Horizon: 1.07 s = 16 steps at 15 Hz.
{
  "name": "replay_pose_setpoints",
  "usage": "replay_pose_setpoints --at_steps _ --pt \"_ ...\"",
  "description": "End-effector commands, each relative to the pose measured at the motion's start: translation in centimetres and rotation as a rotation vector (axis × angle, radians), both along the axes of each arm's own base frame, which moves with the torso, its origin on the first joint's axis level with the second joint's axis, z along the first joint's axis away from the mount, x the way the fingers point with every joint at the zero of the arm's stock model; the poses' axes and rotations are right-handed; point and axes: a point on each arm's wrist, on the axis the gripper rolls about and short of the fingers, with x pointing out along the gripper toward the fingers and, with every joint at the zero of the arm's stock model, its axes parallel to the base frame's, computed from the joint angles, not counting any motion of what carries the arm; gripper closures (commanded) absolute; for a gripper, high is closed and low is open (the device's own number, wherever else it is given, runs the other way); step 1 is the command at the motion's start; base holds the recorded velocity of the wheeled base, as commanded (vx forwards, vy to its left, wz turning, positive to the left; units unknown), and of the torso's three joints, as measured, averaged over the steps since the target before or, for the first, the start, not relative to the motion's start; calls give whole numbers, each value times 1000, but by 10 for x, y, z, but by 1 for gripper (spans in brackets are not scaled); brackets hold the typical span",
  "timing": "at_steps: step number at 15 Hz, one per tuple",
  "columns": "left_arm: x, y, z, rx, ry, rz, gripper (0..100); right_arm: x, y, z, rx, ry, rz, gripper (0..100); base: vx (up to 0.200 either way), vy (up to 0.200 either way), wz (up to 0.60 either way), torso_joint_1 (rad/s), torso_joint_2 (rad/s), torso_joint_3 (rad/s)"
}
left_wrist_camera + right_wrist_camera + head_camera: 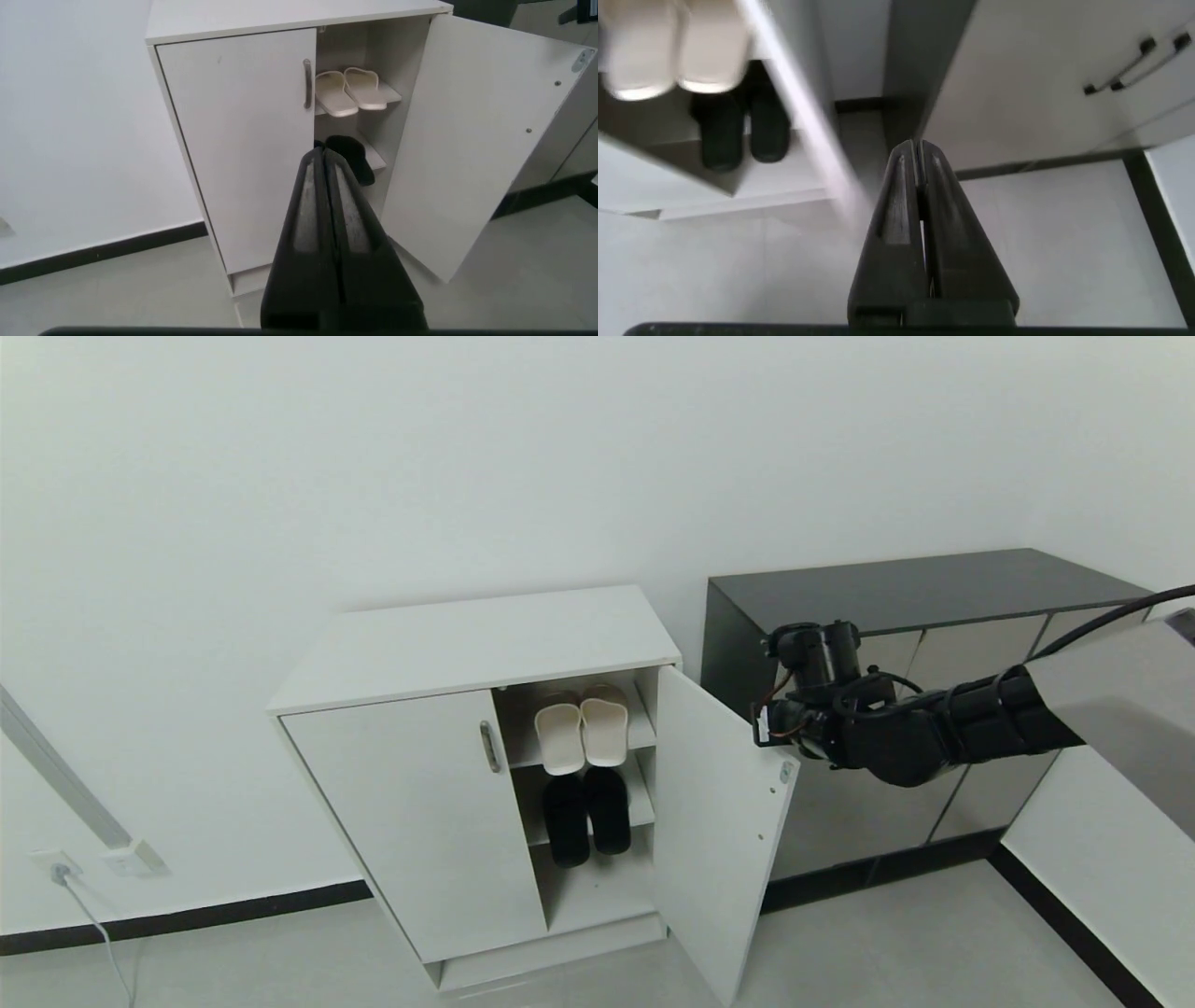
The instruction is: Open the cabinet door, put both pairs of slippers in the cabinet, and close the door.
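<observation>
White cabinet (467, 644) vs the wall: boxy, flat matte boards, square edges, smooth top. Dark sideboard (915, 583) stands just beside it, w/ a glossy top and grey fronts.

Cabinet's left door (420, 821) is shut. The open door (719, 821) is a tall thin panel hinged on the cabinet's right side, swung out toward the robot.

Right gripper (761, 723) sits just beside that door's top free corner, apparently on the outer-face side. Its fingers are nearly closed w/ nothing visible between; can't tell if it touches the panel. So the door lies to the gripper's left w/ its long axis vertical, and the right arm is clearly the nearer one. A sideways push toward the cabinet should prob. shut it.

Left gripper (323, 154) hangs in front of the cabinet, well apart, clamped on nothing.

Both pairs are inside: white slippers (581, 733) on the upper shelf, black slippers (588, 817) on the shelf below. They look soft, rounded, foam-like.

Slim metal handle (489, 747) stands upright on the left door.
</observation>
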Motion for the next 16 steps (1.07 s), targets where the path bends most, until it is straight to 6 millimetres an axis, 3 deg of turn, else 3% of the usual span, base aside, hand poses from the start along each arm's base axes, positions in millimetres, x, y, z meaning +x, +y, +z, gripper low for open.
replay_pose_setpoints --at_steps 1,6,9,13,16 --pt "0 0 0 0 0 1 100 3 0 -9 -10 19 -3 100 0 0 0 0 0 0" --pt "0 0 0 0 0 0 100 1 3 -11 -15 25 4 100 0 0 0 0 0 0" --pt "0 0 0 0 0 1 100 -11 17 -15 -25 41 47 100 0 0 0 0 0 0" --pt "0 0 0 0 0 1 100 -42 49 -10 -27 45 145 100 0 0 0 0 0 0" --pt "0 0 0 0 0 1 100 -82 76 -1 3 46 242 100 0 0 0 0 0 0"
